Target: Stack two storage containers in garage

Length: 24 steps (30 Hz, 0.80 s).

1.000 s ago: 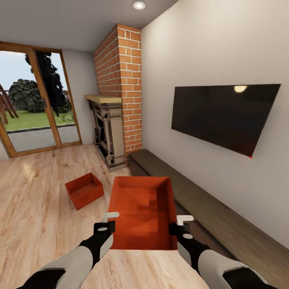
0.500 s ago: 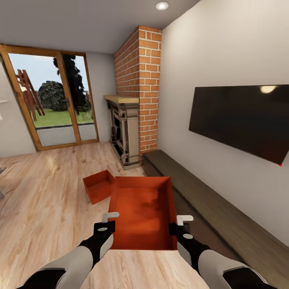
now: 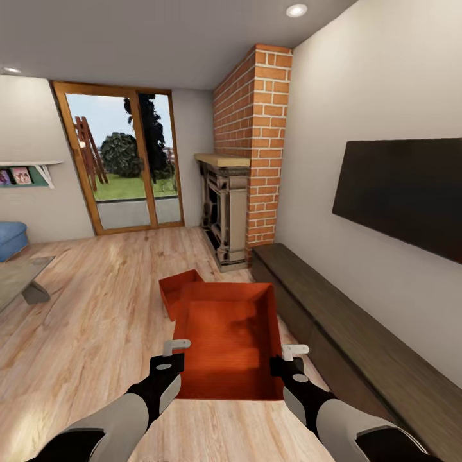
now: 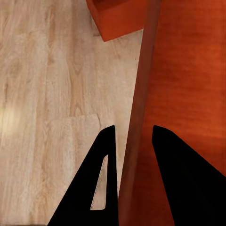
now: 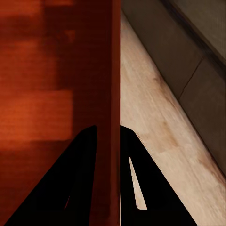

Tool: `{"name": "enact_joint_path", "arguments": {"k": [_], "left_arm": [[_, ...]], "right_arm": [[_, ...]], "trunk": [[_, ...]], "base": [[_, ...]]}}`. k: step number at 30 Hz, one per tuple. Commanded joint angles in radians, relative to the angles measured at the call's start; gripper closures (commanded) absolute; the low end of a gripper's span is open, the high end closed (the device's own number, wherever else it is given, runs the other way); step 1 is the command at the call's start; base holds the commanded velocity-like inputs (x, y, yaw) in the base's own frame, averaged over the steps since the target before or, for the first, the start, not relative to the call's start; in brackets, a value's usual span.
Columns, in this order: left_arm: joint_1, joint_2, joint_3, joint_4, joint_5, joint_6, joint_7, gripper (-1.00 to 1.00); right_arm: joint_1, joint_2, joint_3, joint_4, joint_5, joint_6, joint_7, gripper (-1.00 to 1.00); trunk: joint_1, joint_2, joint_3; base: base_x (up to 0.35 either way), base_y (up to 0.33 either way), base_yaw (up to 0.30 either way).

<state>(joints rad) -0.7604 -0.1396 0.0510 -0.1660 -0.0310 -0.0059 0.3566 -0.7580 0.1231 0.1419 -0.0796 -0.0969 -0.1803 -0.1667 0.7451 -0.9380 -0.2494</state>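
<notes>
I hold one orange-red storage container (image 3: 226, 339) level in front of me, above the living room's wood-plank floor. My left gripper (image 3: 174, 350) is shut on its left wall (image 4: 141, 103) and my right gripper (image 3: 292, 353) on its right wall (image 5: 115, 89), each wall pinched between two black fingers. The left gripper (image 4: 132, 136) and the right gripper (image 5: 109, 134) straddle those walls in the wrist views. A second storage container (image 3: 177, 289) rests on the planks just beyond, partly hidden by the held one; its corner (image 4: 117, 19) appears past the left fingers.
A long dark bench (image 3: 350, 324) runs along the right wall under the black TV (image 3: 404, 192). Ahead stand the fireplace (image 3: 224, 218) and brick chimney (image 3: 253, 141). Glass doors (image 3: 122, 160) are at the back, a low table (image 3: 22, 279) and blue seat (image 3: 9, 237) at left.
The camera has swung left, so the room slides right in the picture. The held container and both grippers keep their place. The floor container now sits partly behind the held one.
</notes>
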Motion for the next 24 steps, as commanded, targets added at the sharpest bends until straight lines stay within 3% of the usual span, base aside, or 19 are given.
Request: {"name": "enact_joint_path", "arguments": {"k": [1,24], "left_arm": [[0.000,0.004,0.010,0.000,-0.012,0.000,0.006,1.00],[0.000,0.005,0.012,0.002,-0.009,0.000,0.005,1.00]], "right_arm": [[-0.001,-0.005,-0.039,0.000,-0.012,-0.006,-0.036,1.00],[-0.001,-0.005,-0.039,0.000,-0.012,-0.008,-0.037,1.00]], "trunk": [[0.000,-0.001,-0.001],[0.000,-0.001,0.011]], "base": [[0.000,0.000,0.270],[0.000,0.000,0.270]]}}
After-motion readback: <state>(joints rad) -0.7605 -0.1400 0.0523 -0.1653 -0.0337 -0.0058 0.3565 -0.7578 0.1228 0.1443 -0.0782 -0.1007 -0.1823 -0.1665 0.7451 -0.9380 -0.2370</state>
